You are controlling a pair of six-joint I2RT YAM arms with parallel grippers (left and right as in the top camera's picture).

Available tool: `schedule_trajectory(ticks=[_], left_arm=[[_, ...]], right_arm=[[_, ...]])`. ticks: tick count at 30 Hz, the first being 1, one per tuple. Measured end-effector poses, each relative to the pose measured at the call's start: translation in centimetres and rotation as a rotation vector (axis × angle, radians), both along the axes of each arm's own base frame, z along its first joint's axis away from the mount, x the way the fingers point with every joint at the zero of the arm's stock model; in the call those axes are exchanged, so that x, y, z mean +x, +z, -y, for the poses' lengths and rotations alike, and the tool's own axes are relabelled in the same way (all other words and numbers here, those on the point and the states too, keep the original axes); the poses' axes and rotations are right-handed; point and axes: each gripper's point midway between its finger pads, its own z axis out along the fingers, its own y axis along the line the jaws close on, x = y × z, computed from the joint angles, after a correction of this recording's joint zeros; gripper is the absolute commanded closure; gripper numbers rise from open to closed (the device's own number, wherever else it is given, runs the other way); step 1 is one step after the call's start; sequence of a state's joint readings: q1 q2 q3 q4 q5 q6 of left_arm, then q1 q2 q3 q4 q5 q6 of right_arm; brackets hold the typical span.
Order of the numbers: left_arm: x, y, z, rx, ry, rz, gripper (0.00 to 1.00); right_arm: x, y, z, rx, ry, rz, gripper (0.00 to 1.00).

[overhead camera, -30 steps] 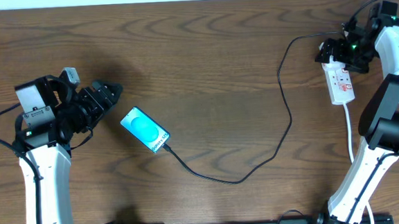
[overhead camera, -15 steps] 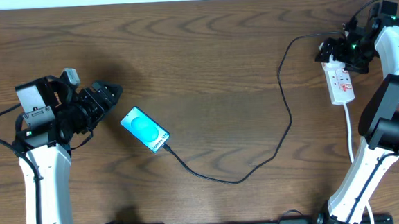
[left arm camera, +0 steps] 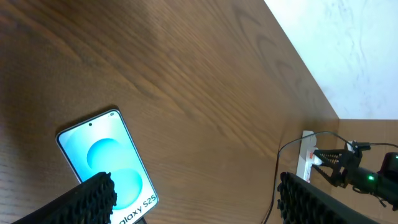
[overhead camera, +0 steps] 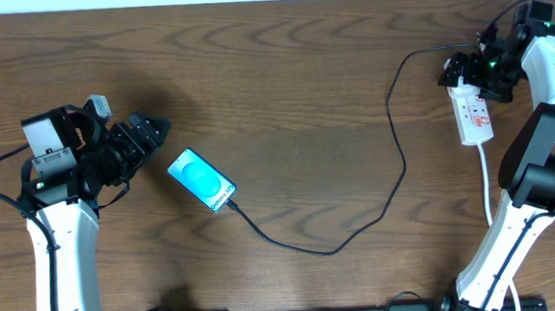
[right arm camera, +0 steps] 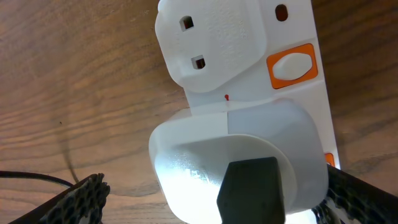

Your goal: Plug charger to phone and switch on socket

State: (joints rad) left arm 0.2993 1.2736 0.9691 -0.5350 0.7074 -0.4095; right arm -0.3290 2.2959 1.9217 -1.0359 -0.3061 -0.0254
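One phone (overhead camera: 202,180) with a light blue screen lies flat on a brown wooden table (overhead camera: 282,68), left of centre. Its lettering ends in "alaxy S25". One thin black charger cable (overhead camera: 330,254) meets the phone's lower end, loops right and climbs to one white power strip (overhead camera: 476,119) at the far right, which carries orange-red switches (right arm camera: 292,65). The left gripper (overhead camera: 158,127) sits just left of the phone, jaws apart and empty. The right gripper (overhead camera: 461,71) is at the strip's plug end, jaws wide, gripping nothing.
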Motion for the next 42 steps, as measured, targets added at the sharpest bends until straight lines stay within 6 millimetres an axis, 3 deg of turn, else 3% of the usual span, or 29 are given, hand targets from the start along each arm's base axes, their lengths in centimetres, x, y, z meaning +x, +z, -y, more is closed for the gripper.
schedule_trajectory(ticks=[42], left_arm=[[-0.1,-0.08,0.03,0.008,-0.009,0.0,0.17]], right_arm=[[0.2,-0.15,-0.2,-0.027,-0.03,-0.014,0.01]])
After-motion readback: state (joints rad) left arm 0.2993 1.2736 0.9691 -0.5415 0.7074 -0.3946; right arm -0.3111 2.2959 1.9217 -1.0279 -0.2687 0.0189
